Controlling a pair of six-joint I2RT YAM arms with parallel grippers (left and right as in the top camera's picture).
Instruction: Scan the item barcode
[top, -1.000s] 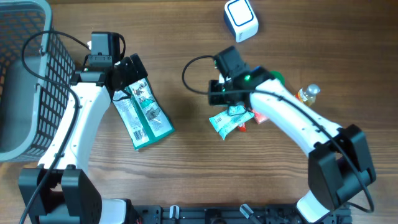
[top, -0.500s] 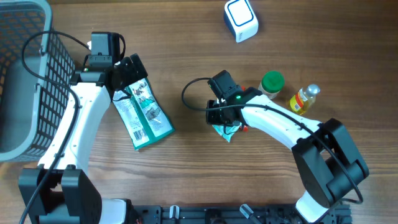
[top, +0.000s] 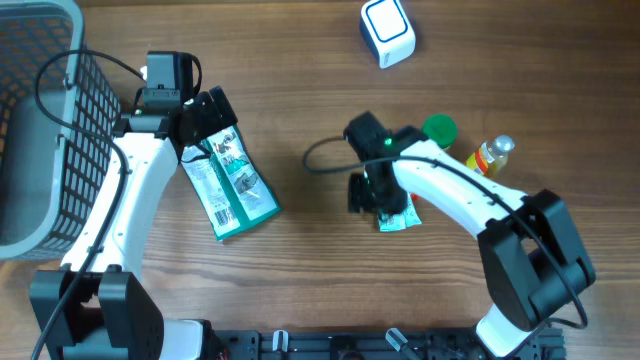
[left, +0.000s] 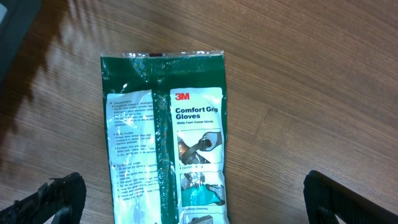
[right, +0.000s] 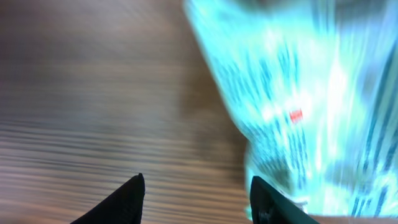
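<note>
Blur smears the teal packet (right: 298, 93) beside the parted, empty right gripper (right: 198, 199); overhead, the arm half-covers it. The left gripper (left: 199, 199) gapes wide above the glove pack (left: 165, 137).

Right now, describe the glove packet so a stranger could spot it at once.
Start at the grey mesh basket on the table's left side. Just right of it lies a dark-green packet, its white label reading Comfort Grip Gloves. It's larger and darker than the pale turquoise packet further right.

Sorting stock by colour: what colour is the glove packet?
The glove packet is dark green with white label panels, clearest in the left wrist view.
</note>
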